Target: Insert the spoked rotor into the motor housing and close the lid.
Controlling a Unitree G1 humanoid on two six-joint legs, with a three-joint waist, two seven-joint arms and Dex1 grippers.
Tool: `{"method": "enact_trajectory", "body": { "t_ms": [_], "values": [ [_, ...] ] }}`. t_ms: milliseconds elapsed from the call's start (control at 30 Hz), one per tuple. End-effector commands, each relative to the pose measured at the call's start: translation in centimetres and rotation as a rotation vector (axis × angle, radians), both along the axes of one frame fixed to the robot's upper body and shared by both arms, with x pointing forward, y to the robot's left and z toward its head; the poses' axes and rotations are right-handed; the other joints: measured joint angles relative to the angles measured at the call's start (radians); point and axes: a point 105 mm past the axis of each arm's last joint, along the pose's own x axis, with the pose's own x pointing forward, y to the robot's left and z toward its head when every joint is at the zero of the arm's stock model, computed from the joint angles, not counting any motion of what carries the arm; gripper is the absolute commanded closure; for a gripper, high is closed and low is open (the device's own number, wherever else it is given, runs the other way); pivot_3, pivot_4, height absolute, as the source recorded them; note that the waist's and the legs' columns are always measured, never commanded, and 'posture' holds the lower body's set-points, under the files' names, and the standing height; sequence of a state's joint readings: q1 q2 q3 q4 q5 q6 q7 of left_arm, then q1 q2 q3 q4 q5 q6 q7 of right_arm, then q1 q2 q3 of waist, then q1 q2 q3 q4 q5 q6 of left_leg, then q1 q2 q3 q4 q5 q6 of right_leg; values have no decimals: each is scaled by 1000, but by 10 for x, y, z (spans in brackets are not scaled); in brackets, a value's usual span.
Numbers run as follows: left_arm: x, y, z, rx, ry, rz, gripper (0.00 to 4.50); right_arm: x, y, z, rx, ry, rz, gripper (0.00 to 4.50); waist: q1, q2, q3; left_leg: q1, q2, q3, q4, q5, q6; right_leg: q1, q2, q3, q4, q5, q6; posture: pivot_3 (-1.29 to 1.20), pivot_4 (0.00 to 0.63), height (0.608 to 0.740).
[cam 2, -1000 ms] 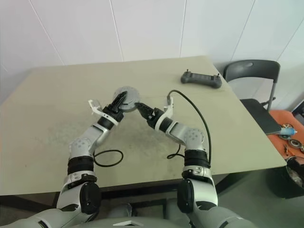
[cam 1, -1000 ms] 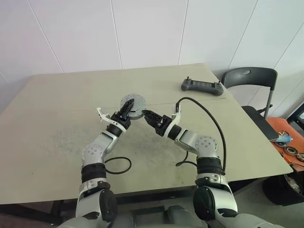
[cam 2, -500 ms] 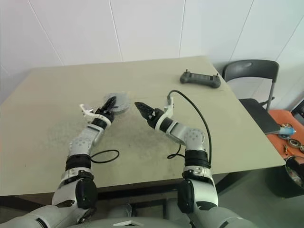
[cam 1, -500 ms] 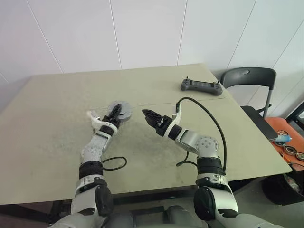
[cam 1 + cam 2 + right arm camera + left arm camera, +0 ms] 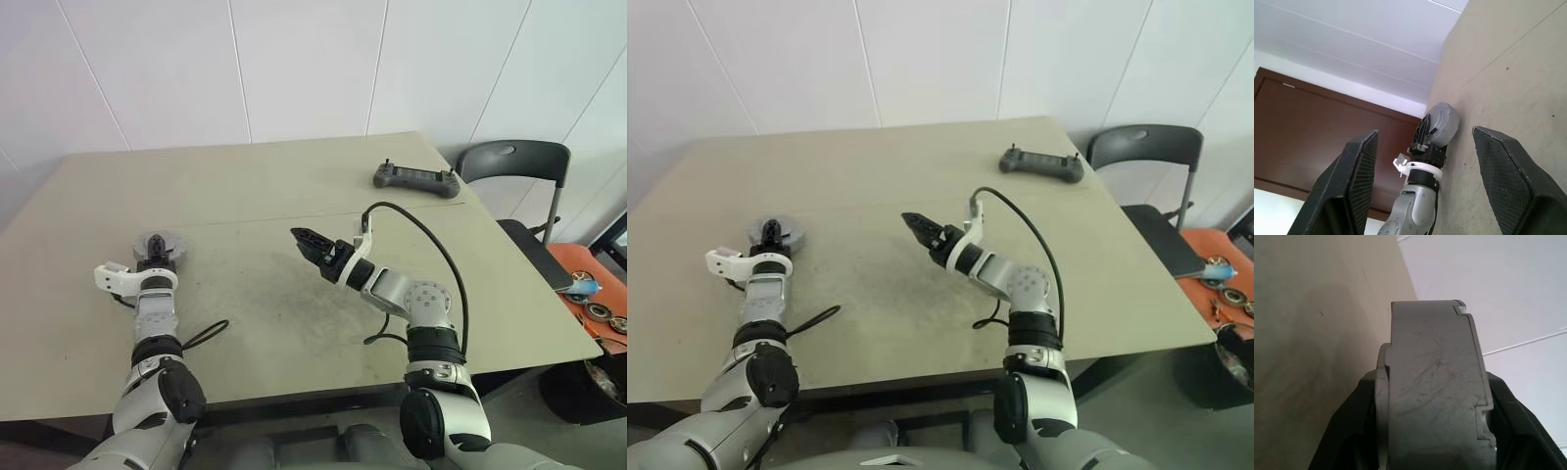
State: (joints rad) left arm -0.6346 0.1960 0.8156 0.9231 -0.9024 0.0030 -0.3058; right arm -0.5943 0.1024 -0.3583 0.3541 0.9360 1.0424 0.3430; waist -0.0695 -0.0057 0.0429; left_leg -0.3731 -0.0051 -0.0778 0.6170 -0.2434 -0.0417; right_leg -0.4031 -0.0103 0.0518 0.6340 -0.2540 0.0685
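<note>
We see the left gripper (image 5: pixel 157 262) near the left edge of the table (image 5: pixel 294 176), about midway between its near and far sides, and it is pinching the closed motor housing, a round grey metal disc. In the left wrist view the housing (image 5: pixel 1435 382) stands edge-on between the two black fingers (image 5: pixel 1347 431), one on each flat side. Its thick scratched rim shows stepped notches, and a thinner rim sits just against one side of it. We cannot tell from the frames whether that thinner rim belongs to a separate part. In the right wrist view the disc sits low over the table by that same left edge, clamped upright at the end of the left arm, and we cannot tell whether its rim touches the tabletop. The right gripper (image 5: pixel 306 238) hangs above the middle of the table, pointing toward the table's left side, with its fingers (image 5: pixel 1352 181) spread wide and nothing between them. It is well apart from the housing. A black cable (image 5: pixel 431 235) arcs over the right forearm, above the table's right half. A dark remote controller (image 5: pixel 416 179) lies near the table's far right corner, and a grey chair (image 5: pixel 514 162) stands just beyond the table's right edge.
</note>
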Motion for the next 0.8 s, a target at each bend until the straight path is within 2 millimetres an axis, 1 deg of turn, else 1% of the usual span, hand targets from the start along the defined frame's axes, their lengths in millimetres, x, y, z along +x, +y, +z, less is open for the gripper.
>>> {"method": "enact_trajectory", "body": {
  "t_ms": [33, 167, 233, 267, 400, 433, 533, 633, 800],
  "values": [
    [-1, 19, 20, 54, -47, 69, 2357, -1, 3, 17, 28, -62, 17, 1305, 0, 0, 0, 0, 0, 0, 0, 0, 0, 0, 0, 0, 0, 0, 0, 0, 0, 740],
    [-5, 23, 14, 62, -4, 112, 2357, -2, 3, 16, 26, -61, 19, 1305, 0, 0, 0, 0, 0, 0, 0, 0, 0, 0, 0, 0, 0, 0, 0, 0, 0, 740],
    [-8, 26, 7, 65, 44, 143, 1624, -2, 4, 16, 25, -60, 20, 1305, 0, -1, 0, 0, 0, 0, 0, 0, 0, 0, 0, 0, 0, 0, 0, 0, 0, 740],
    [-10, 27, 4, 66, 62, 155, 1388, -2, 4, 16, 25, -60, 20, 1305, 0, -1, -1, 0, 0, 0, 0, 0, 0, 0, 0, 0, 0, 0, 0, 0, 0, 740],
    [-13, 31, -1, 75, 110, 185, 102, -2, 3, 15, 22, -60, 19, 1305, -2, -1, -1, 4, 0, 0, 0, 0, 0, 2, 0, 0, 3, 0, 0, 0, 0, 740],
    [-14, 32, -2, 78, 124, 196, 18, -2, 3, 15, 21, -60, 19, 1305, -3, -1, -1, 6, 1, 0, 0, 0, 0, 3, 1, 0, 3, 0, 0, 0, 0, 740],
    [-18, 37, -6, 88, 167, 231, 18, -2, 3, 14, 20, -58, 18, 1305, -7, -1, -1, 18, 1, 1, -3, 0, 0, 12, 2, 1, 4, -3, 4, 0, 0, 740],
    [-25, 44, -12, 94, 224, 280, 18, -2, 3, 13, 19, -57, 19, 1305, -17, 0, -1, 18, 1, 0, -2, 0, 0, 12, 2, 1, 4, -3, 4, 0, 0, 740],
    [-45, 61, -26, 108, 351, 393, 18, -3, 3, 12, 15, -56, 21, 1305, -46, 0, -1, 19, 1, 1, -3, 0, 0, 12, 2, 3, 5, -3, 4, 0, 0, 740]
  ]
}}
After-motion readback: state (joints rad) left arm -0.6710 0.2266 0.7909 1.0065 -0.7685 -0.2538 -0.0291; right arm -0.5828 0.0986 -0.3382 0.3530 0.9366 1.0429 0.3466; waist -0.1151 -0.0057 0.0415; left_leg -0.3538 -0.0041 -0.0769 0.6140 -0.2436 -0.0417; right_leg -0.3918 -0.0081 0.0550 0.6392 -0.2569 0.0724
